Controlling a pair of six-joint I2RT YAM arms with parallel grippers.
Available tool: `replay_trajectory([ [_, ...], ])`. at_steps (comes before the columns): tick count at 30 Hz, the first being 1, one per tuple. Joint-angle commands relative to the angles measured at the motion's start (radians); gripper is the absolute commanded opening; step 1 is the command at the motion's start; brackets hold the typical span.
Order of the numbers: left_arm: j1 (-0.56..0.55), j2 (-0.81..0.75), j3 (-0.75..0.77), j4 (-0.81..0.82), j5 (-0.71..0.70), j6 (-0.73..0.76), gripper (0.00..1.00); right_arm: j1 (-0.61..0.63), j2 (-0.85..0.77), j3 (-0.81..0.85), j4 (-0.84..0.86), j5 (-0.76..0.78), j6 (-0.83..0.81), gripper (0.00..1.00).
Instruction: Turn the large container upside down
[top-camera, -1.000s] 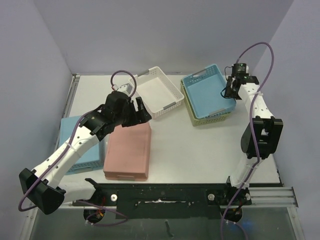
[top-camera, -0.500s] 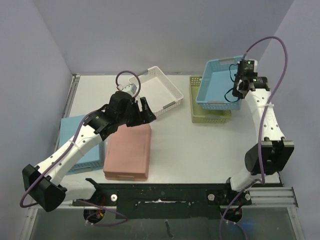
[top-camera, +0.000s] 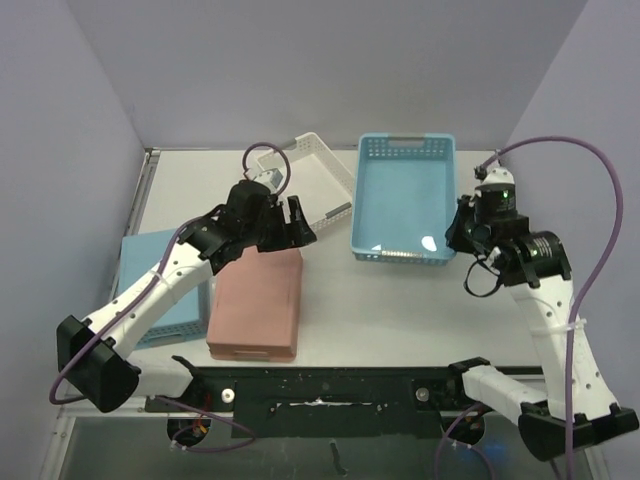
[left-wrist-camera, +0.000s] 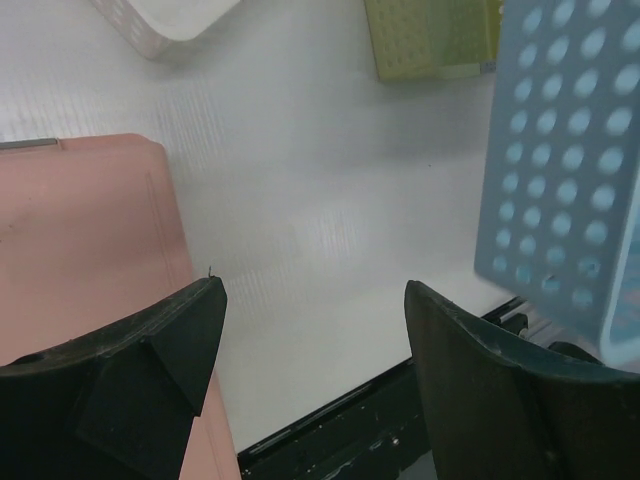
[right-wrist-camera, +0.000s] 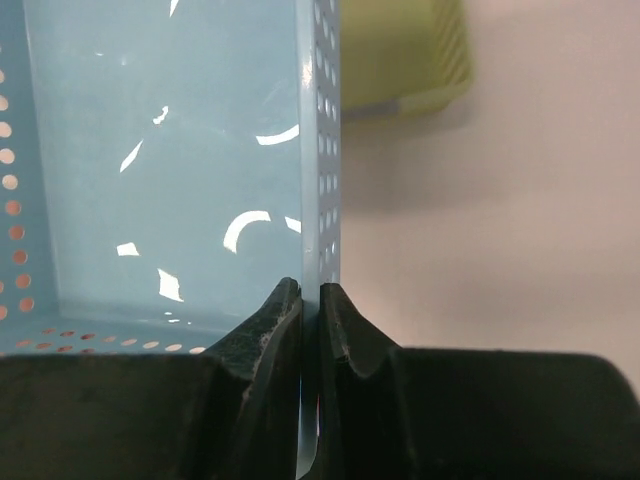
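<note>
The large blue perforated basket (top-camera: 400, 200) hangs in the air over the right half of the table, open side up; it also shows in the left wrist view (left-wrist-camera: 570, 170). My right gripper (top-camera: 455, 232) is shut on its right wall, one finger inside and one outside (right-wrist-camera: 311, 295). The basket's inside (right-wrist-camera: 150, 150) is empty. My left gripper (top-camera: 290, 222) is open and empty (left-wrist-camera: 315, 290), above the far right corner of the pink container (top-camera: 257, 300).
A green basket (right-wrist-camera: 400, 60) sits on the table below and beyond the blue one, hidden in the top view. A white basket (top-camera: 310, 170) stands at the back centre. A light blue container (top-camera: 150, 290) lies left of the pink one.
My right arm has lifted the blue basket off the green basket and carried it left and toward me. My left gripper has drifted slightly right, still open.
</note>
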Motion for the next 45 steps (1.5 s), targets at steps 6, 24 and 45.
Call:
replay_trajectory([
  [6,0.258,-0.119,0.025,-0.038,0.082,0.095,0.73,0.127,-0.368,-0.441,0.040,-0.417,0.340,0.00],
  [24,0.276,-0.105,-0.056,0.042,0.167,0.037,0.73,0.434,-0.157,-0.462,0.053,-0.017,0.442,0.74],
  [45,0.291,-0.162,-0.113,0.006,0.113,-0.001,0.73,0.742,0.610,-0.047,0.279,0.144,0.643,0.61],
])
